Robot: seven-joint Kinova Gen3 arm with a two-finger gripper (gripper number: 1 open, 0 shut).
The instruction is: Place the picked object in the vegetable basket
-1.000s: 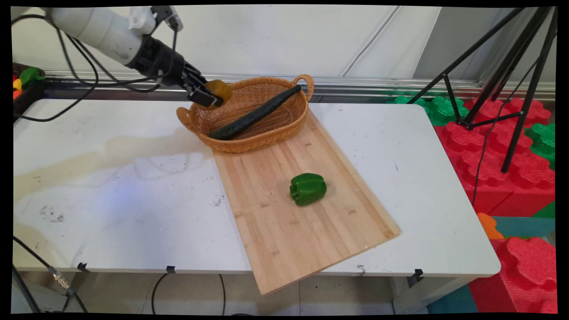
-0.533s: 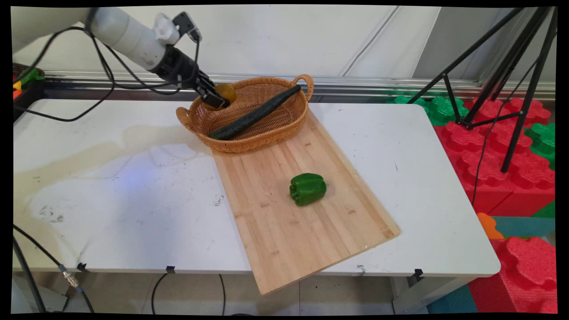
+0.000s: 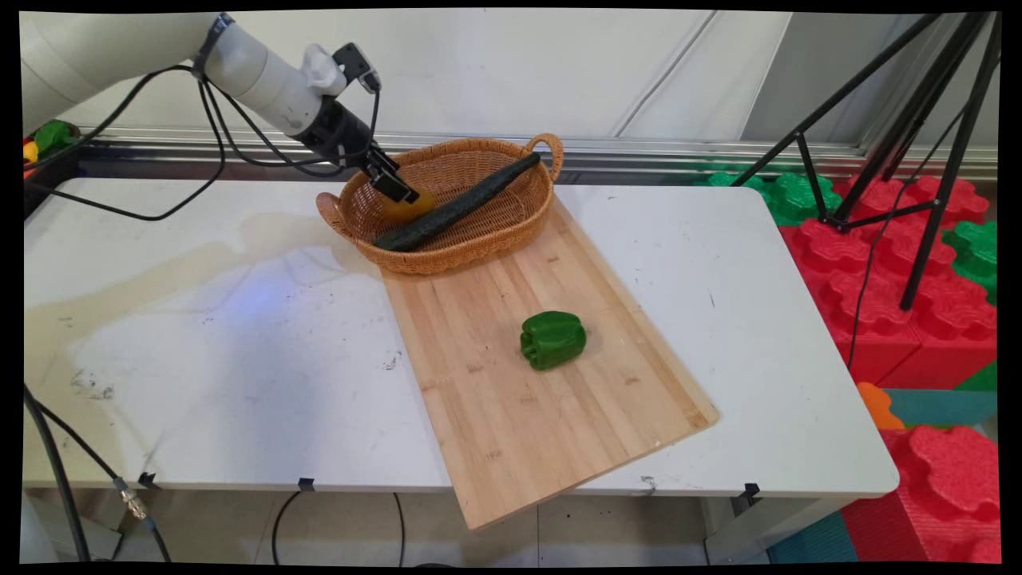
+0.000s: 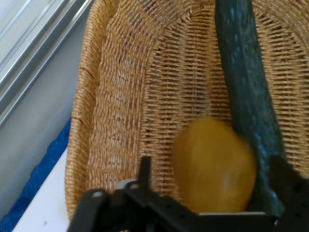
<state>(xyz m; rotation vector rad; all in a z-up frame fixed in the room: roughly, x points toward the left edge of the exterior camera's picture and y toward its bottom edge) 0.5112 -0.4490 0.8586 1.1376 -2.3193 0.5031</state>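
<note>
Gripper (image 3: 397, 189) stood inside the wicker basket (image 3: 487, 239), jaws spread wide and gripping nothing, yellow-orange fruit (image 4: 215, 164) lying loose between its fingers (image 4: 145, 169) on the basket floor, touching the cucumber (image 3: 459, 203); green pepper (image 3: 552, 339) sat on the cutting board (image 3: 519, 415).

No lettering, label, brand mark, number or sign is showing legibly in either view.
</note>
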